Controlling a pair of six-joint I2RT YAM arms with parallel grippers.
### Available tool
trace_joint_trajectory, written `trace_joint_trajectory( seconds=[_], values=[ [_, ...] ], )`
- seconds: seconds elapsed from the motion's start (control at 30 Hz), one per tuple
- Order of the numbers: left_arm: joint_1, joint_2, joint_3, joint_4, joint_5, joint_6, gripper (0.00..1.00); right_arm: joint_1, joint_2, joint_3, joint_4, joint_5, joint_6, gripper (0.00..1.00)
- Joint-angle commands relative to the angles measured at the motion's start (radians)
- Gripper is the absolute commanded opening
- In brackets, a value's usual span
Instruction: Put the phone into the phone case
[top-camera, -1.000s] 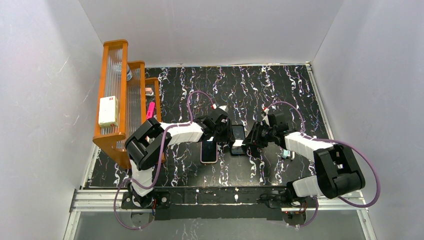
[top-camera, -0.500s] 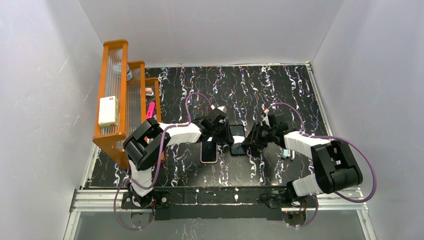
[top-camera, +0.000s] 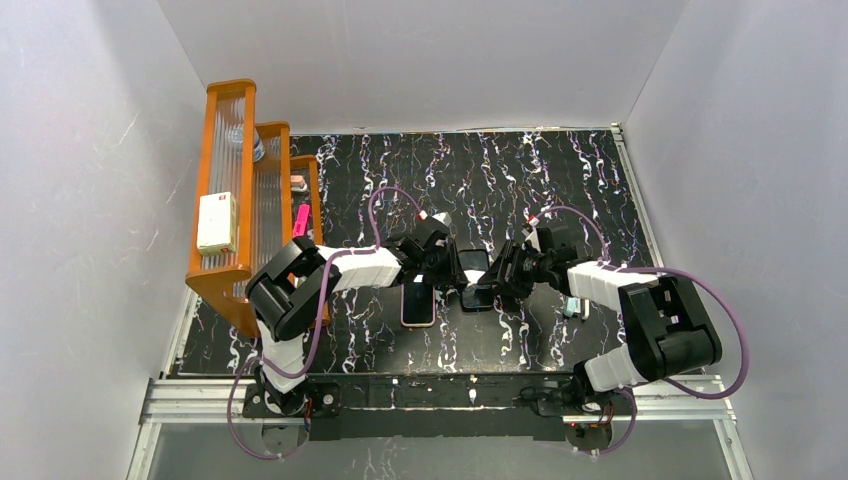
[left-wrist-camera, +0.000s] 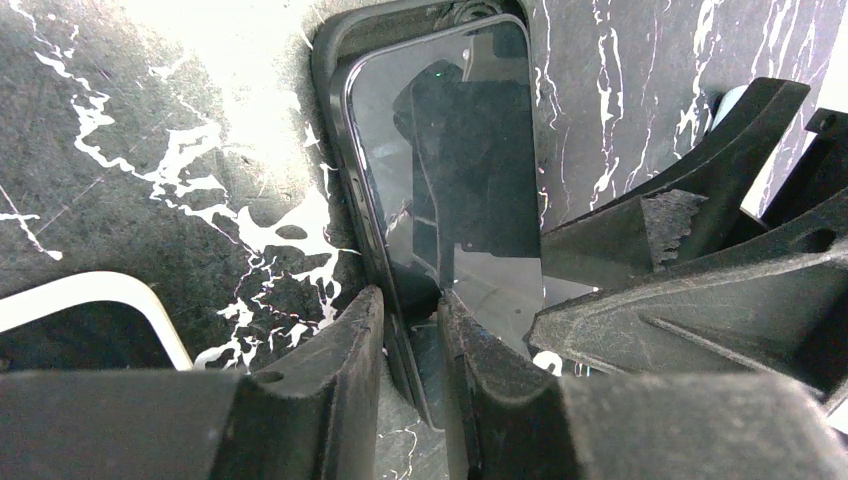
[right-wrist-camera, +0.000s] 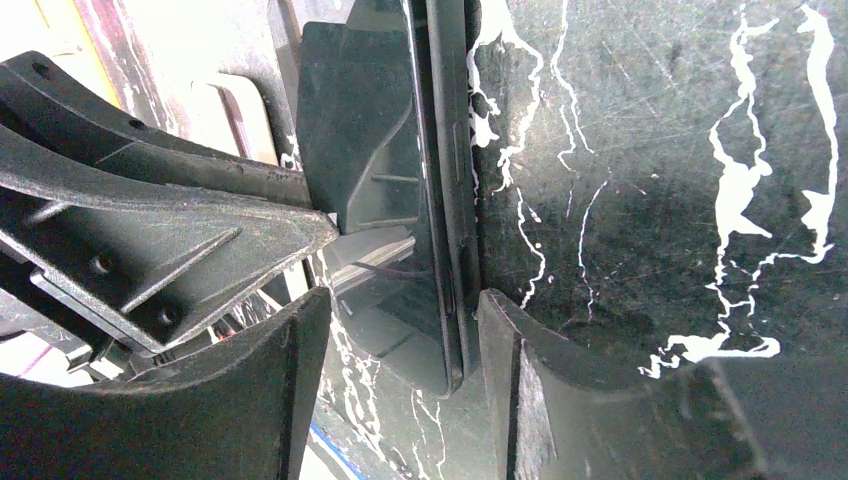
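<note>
Black-fingered L tool (left-wrist-camera: 410, 300): clenched on one long edge of the phone (left-wrist-camera: 450, 150), glossy screen up. R tool (right-wrist-camera: 405, 300): released, fingers spread either side of the opp. edge, not pinching. Dark shell (left-wrist-camera: 330, 40) rims the phone's far end. All at centre of desk (left-wrist-camera: 120, 130), black w/ white veining. Second, pink-rimmed phone lies flat just L of phone, not touching it. Orange rack (top-camera: 235, 190) at far L.
</note>
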Motion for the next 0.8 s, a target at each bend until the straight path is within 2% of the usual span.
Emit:
trace_joint_trajectory(
  seconds=[0.0, 0.17, 0.2, 0.27, 0.37, 0.57, 0.77],
  values=[
    [-0.036, 0.047, -0.051, 0.03, 0.07, 0.012, 0.19, 0.013, 0.004, -0.002, 0.136, -0.064, 0.03, 0.64],
    [-0.035, 0.044, -0.07, 0.09, 0.106, -0.013, 0.21, 0.003, -0.028, 0.009, 0.126, -0.031, 0.021, 0.63],
    [-0.034, 0.039, -0.067, 0.073, 0.095, -0.008, 0.22, 0.0, -0.043, 0.017, 0.093, 0.0, 0.01, 0.61],
    [-0.031, 0.026, -0.059, 0.029, 0.057, -0.004, 0.24, -0.01, -0.069, 0.031, 0.046, 0.05, -0.008, 0.51],
    [-0.016, 0.002, -0.061, -0.001, 0.013, -0.014, 0.3, -0.018, -0.079, 0.063, -0.01, 0.112, -0.042, 0.49],
    [0.019, 0.005, -0.043, -0.034, -0.029, -0.021, 0.35, -0.035, -0.005, 0.125, -0.019, 0.141, -0.084, 0.49],
    [0.041, 0.031, 0.006, -0.035, -0.023, 0.012, 0.36, -0.051, 0.09, 0.191, -0.002, 0.14, -0.104, 0.46]
  ],
)
